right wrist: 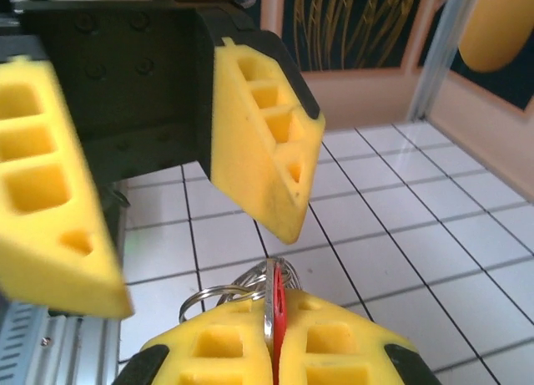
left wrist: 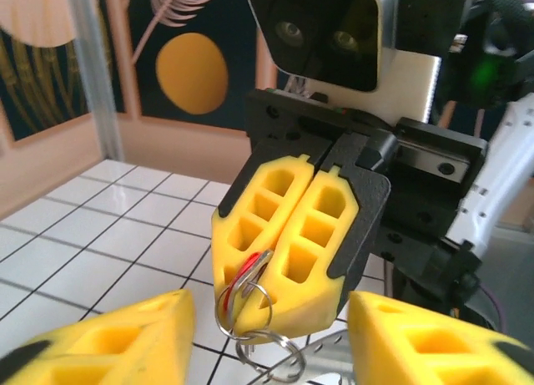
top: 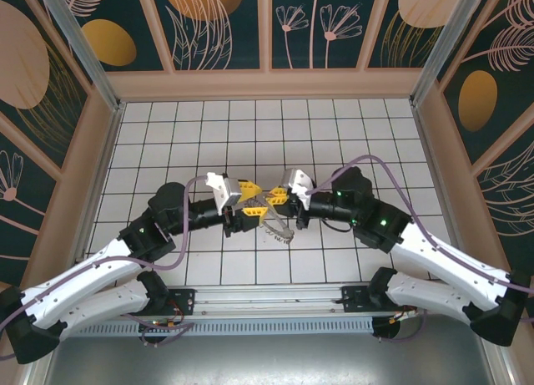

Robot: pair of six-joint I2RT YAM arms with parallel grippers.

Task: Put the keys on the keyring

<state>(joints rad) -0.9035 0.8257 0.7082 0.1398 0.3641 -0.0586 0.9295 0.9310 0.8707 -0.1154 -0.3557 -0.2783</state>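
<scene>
Top external view shows, on the left, the left gripper (top: 246, 200) facing its partner tip to tip above the tiled floor (top: 250, 126). I judge this is so that one holds the key steady while the other works the ring. Its fingers stand wide apart and grasp nothing. In the middle the keyring (top: 279, 227) hangs just below the tips, and on the right the right gripper (top: 279, 200) is clenched on the red head of the key (right wrist: 275, 306).

red key (right wrist: 276, 306) pinched edge-on, silvery keyring (right wrist: 254, 278) touching it.
</scene>
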